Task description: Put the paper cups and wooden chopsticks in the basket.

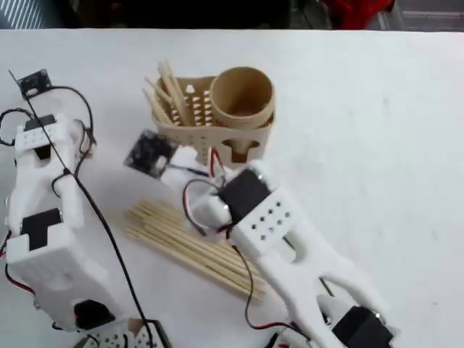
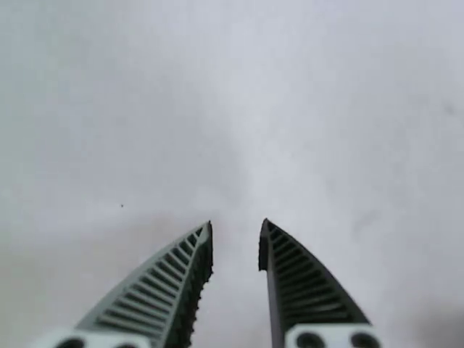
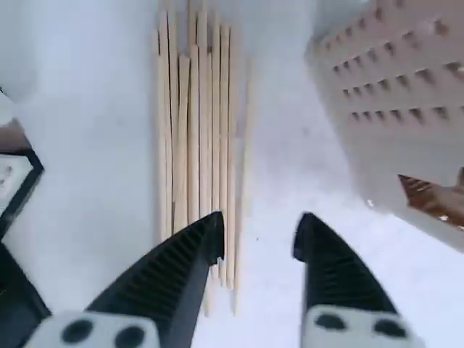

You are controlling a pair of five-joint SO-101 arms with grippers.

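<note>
The left gripper hangs slightly parted and empty over bare table at the left of the high view. The right gripper, jaws apart and holding nothing, sits over one end of the loose chopsticks, which lie fanned at lower centre. They look light, stiff and smooth, so likely to roll or splay; pinching across a few near their middle should keep them level. Beyond, at upper centre, the basket already holds upright chopsticks and a paper cup, thin-walled and easily crushed
</note>
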